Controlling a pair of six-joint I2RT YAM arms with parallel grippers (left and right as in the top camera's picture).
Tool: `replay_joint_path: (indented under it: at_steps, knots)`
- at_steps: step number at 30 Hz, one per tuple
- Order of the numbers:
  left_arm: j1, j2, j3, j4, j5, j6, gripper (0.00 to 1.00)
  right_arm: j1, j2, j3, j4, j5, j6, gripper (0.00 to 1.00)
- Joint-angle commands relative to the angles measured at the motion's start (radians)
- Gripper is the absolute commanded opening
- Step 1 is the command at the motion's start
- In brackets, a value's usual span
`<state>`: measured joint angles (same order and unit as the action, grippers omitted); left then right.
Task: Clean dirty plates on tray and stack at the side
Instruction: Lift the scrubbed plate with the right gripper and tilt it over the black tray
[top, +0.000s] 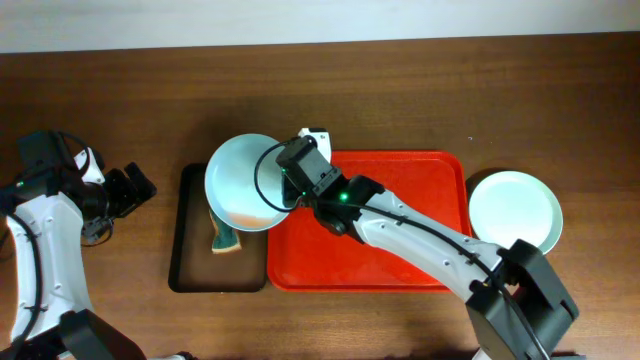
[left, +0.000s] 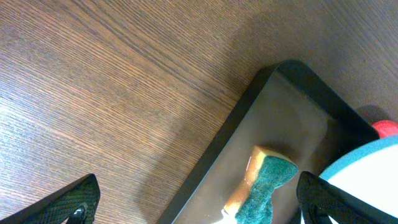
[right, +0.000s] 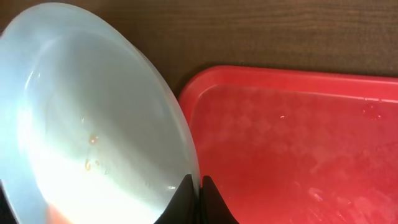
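No text, label, brand, number or sign can be read in any view, whether on the large red rectangular plastic tray (top: 400, 255) or on the brown wooden surface (top: 420, 90).

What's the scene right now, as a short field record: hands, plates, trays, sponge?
right hand: shut on held plate rim
left hand: open, empty, left of black tray
held plate: above black tray, small specks inside
red tray: no plates visible on it
sponge: in black tray
side plate: on table, right of red tray
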<state>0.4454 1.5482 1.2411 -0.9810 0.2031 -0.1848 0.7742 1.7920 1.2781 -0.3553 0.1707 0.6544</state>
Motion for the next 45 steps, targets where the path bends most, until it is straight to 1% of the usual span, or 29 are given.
replay_joint_path:
  at_steps: [1, 6, 7, 9, 10, 12, 16, 20, 22, 24, 26, 29, 32, 36, 45]
  knots:
    - [0.003, -0.011, 0.018, -0.001, 0.013, -0.013, 0.99, 0.005, -0.001, 0.018, 0.042, 0.034, -0.004, 0.04]
    - [0.003, -0.011, 0.017, -0.001, 0.014, -0.013, 0.99, 0.005, -0.001, 0.029, 0.037, 0.077, -0.065, 0.04]
    - [0.003, -0.011, 0.018, -0.001, 0.014, -0.013, 0.99, 0.005, -0.001, 0.049, 0.032, 0.093, -0.1, 0.04]
    - [0.003, -0.011, 0.017, -0.001, 0.013, -0.013, 0.99, 0.006, -0.001, 0.095, -0.02, 0.157, -0.119, 0.04]
    - [0.003, -0.011, 0.017, -0.001, 0.013, -0.013, 0.99, 0.006, -0.001, 0.133, -0.048, 0.18, -0.169, 0.04]
    - [0.003, -0.011, 0.017, -0.001, 0.013, -0.013, 0.99, 0.012, -0.001, 0.197, -0.105, 0.247, -0.213, 0.04]
    - [0.003, -0.011, 0.018, -0.001, 0.014, -0.013, 0.99, 0.081, -0.001, 0.26, -0.116, 0.455, -0.354, 0.04]
    - [0.003, -0.011, 0.017, -0.001, 0.014, -0.013, 0.99, 0.211, -0.001, 0.262, -0.01, 0.716, -0.585, 0.04]
    - [0.003, -0.011, 0.018, -0.001, 0.014, -0.013, 0.99, 0.256, -0.001, 0.262, 0.045, 0.809, -0.681, 0.04]
    - [0.003, -0.011, 0.017, -0.001, 0.011, -0.013, 0.99, 0.314, -0.001, 0.262, 0.16, 0.933, -0.874, 0.04]
    - [0.003, -0.011, 0.017, -0.002, 0.011, -0.013, 0.99, 0.346, -0.001, 0.262, 0.25, 0.98, -1.004, 0.04]
    - [0.003, -0.011, 0.017, -0.001, 0.011, -0.013, 0.99, 0.362, -0.001, 0.262, 0.337, 0.999, -1.117, 0.04]
    - [0.005, -0.011, 0.017, -0.001, 0.01, -0.013, 0.99, 0.373, -0.001, 0.262, 0.453, 1.057, -1.231, 0.04]
    - [0.005, -0.011, 0.017, -0.001, 0.011, -0.013, 0.99, 0.384, -0.001, 0.262, 0.533, 1.061, -1.314, 0.04]
    - [0.005, -0.011, 0.017, -0.001, 0.011, -0.013, 0.99, 0.384, -0.001, 0.262, 0.54, 1.06, -1.324, 0.04]
